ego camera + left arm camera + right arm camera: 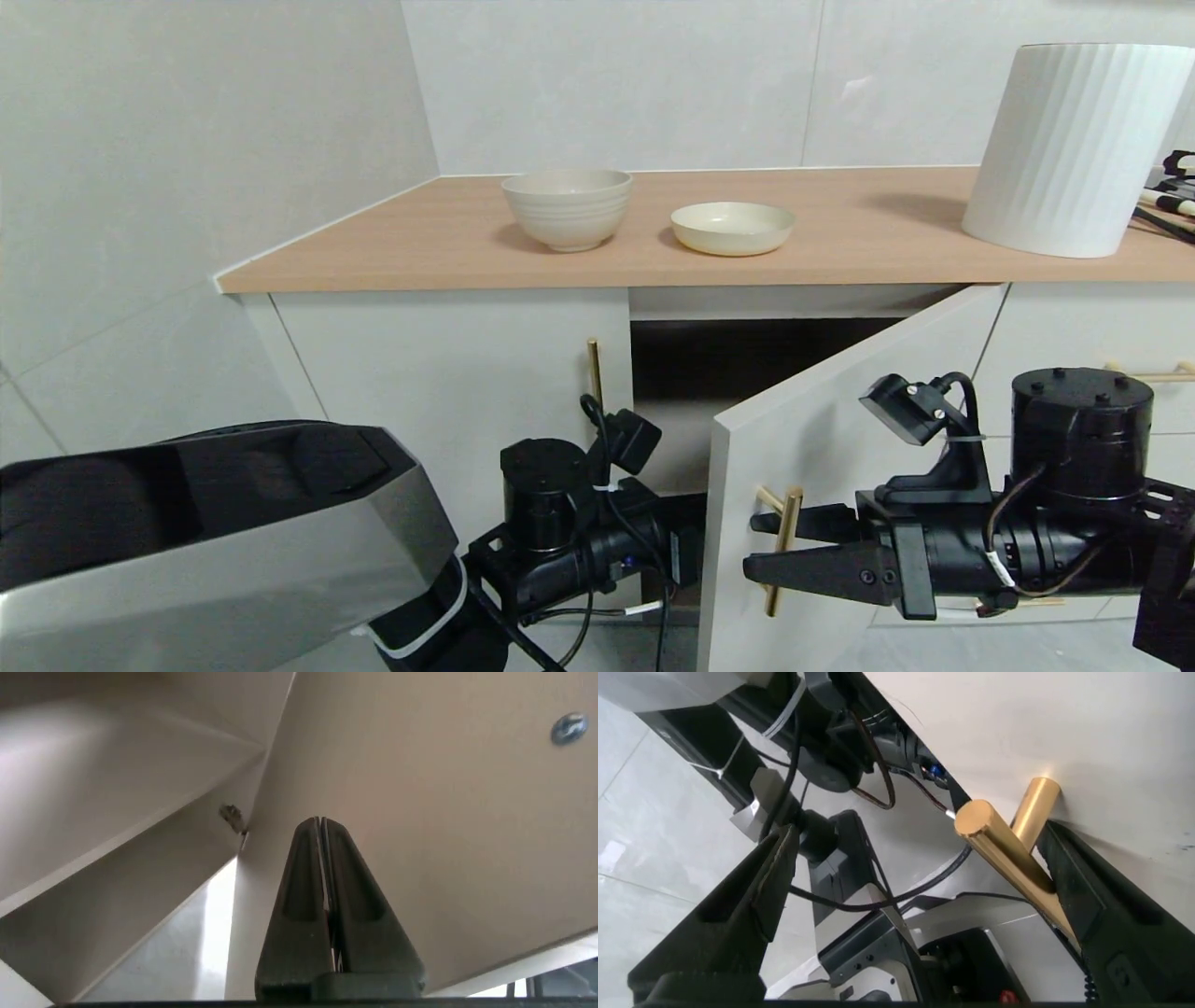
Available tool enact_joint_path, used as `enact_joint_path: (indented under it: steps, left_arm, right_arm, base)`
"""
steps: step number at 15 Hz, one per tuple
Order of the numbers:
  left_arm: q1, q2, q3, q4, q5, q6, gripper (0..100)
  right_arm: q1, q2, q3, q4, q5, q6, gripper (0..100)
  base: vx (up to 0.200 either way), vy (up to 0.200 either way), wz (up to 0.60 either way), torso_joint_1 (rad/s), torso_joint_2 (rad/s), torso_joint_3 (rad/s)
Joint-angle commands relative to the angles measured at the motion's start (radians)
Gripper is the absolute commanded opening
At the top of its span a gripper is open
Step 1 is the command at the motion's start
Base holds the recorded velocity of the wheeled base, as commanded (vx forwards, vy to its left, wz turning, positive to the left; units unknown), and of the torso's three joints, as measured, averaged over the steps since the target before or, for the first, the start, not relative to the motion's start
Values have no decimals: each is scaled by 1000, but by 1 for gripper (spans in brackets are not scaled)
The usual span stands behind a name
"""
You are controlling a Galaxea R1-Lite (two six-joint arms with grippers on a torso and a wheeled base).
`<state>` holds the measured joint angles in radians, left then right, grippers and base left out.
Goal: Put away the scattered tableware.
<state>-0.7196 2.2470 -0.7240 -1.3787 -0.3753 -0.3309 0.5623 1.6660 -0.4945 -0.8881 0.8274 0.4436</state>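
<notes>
- Bowl: upright on the counter, toward its left end, set back a little from the front edge. Cream, ribbed, and I see nothing in it.
- Shallow dish: near the bowl on its right, not touching, about as far from the front edge. Same cream colour.
- Cabinet door: under the counter, below the dish, swung open toward me, with a dark opening behind it.
- Right end effector: level with the door's gold handle. Fingers are spread, one on each side of the bar. One finger sits against the bar, the other well off it, so I read no clamp.
- Left end effector: fingers pressed together, holding nothing, pointing into the opening beside the door's inner face.
- White ribbed container: tall, toward the counter's right end.
- Dark utensils: lying just past the container.
</notes>
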Motion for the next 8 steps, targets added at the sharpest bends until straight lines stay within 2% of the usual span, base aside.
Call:
enact_joint_path:
  steps: [1,4,8]
  left_arm:
    - [-11,-4,-2,-6,-2,0,0]
    - [-21,-1,0,-20,-2,0,0]
    - [-29,-1,-2,-20,-4,0,0]
  right_arm:
    - [-4,-3,13,-20,-2,0,100]
    - [-32,-2,42,-107,-8,1,100]
    - [-110,-15,70,-115,-27,-2,100]
  base:
    - [0,0,0,0,0,0]
    - [0,0,0,0,0,0]
    - [0,0,0,0,0,0]
